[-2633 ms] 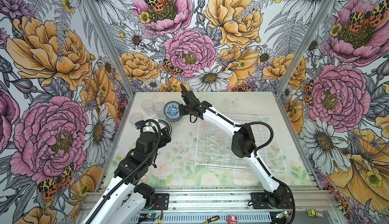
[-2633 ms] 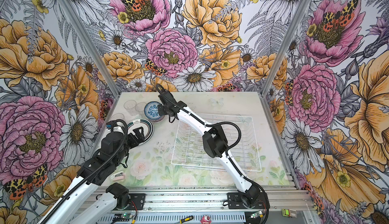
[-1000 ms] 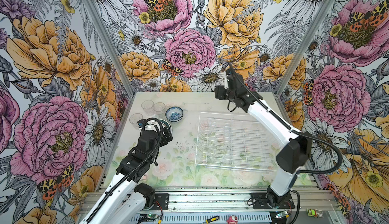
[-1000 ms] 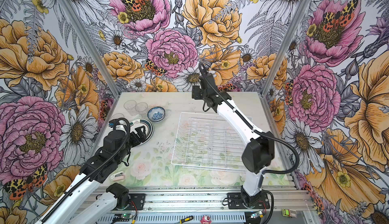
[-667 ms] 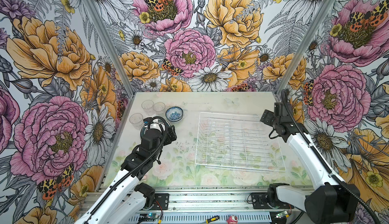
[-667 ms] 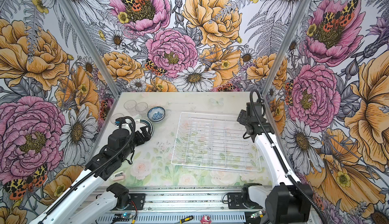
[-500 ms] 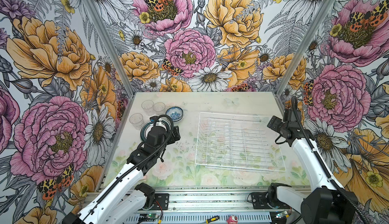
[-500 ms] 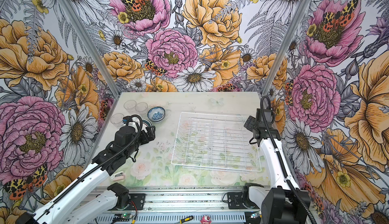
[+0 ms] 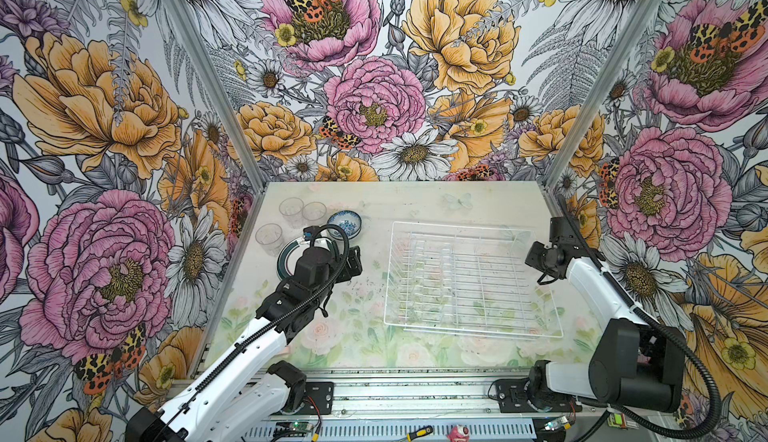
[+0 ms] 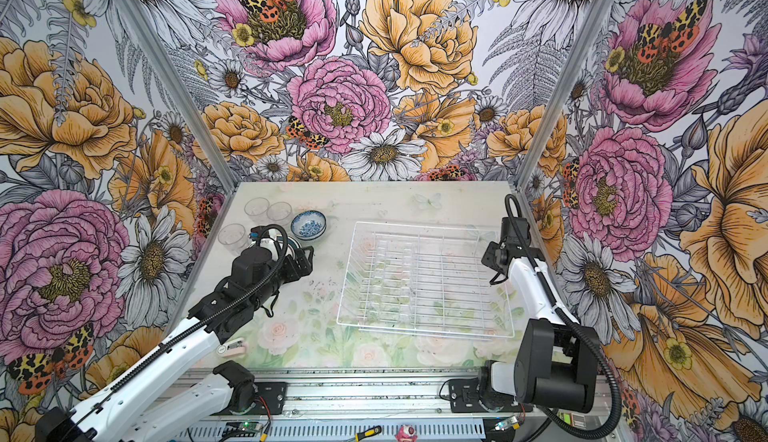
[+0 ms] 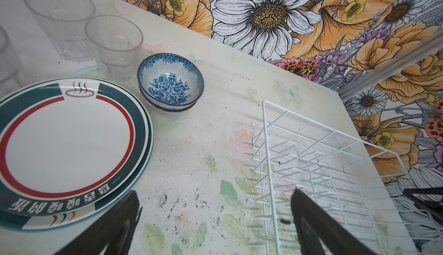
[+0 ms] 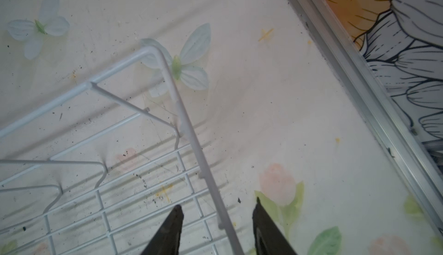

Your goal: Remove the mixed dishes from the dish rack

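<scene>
Left hand point(image 11: 214, 191) gapes between stacked plates point(image 11: 67, 146) and dish rack point(image 11: 263, 101).

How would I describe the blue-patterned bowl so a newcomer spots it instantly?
Start at the white wire dish rack and look left, toward the far left corner. Beside the clear tumblers and the dark-rimmed plate sits the small bowl, the only piece with blue flowers inside.

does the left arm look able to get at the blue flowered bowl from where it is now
Probably yes. The left gripper hangs open over bare table, and the blue bowl sits just beyond it with nothing between; only the plates and a tumbler crowd its sides.
</scene>
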You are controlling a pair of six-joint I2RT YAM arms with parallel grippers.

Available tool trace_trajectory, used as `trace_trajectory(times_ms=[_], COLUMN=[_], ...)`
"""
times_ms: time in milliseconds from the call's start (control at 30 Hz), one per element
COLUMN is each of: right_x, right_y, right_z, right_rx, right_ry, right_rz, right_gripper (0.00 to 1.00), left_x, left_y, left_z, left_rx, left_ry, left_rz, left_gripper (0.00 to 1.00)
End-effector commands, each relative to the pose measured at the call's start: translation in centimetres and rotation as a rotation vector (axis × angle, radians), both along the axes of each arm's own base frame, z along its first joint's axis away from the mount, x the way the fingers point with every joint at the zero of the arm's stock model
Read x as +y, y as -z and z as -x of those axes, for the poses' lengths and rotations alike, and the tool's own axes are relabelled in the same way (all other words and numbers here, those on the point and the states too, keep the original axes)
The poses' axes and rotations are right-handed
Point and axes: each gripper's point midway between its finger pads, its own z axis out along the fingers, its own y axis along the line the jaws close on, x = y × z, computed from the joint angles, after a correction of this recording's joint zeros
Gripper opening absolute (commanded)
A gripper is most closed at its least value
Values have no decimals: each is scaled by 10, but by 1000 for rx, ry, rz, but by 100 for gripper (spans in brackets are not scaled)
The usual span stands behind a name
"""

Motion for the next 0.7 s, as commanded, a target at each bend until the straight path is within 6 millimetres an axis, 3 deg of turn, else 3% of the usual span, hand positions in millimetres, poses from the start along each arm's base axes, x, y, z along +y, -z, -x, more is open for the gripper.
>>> trace_trajectory(times_ms=[0, 133, 467, 567, 633, 667], right_x=[12, 25, 56, 65, 66, 65], right_y=[1, 5, 4, 0, -4, -6], right_z=[-9, -18, -63, -78, -84, -86], right_rx=[-15, -26, -44, -53, -62, -67], right_ry=[-25, -42, -82, -110, -118, -116], right_rz=[-42, -76, -80, -86, -86, -79], right_gripper=[32, 21, 11, 13, 23, 32], left_x=[2, 2, 15, 20, 21, 22], left_y=[-9, -6, -2, -2, -4, -4], left_z=[-4, -6, -11, -14, -15, -15], left_rx=[-47, -41, -32, -35, -39, -40], left_ry=[-12, -13, -49, -66, -72, -75], left_rz=[-7, -11, -40, -34, -32, -33], left_gripper=[99, 99, 99, 99, 99, 99])
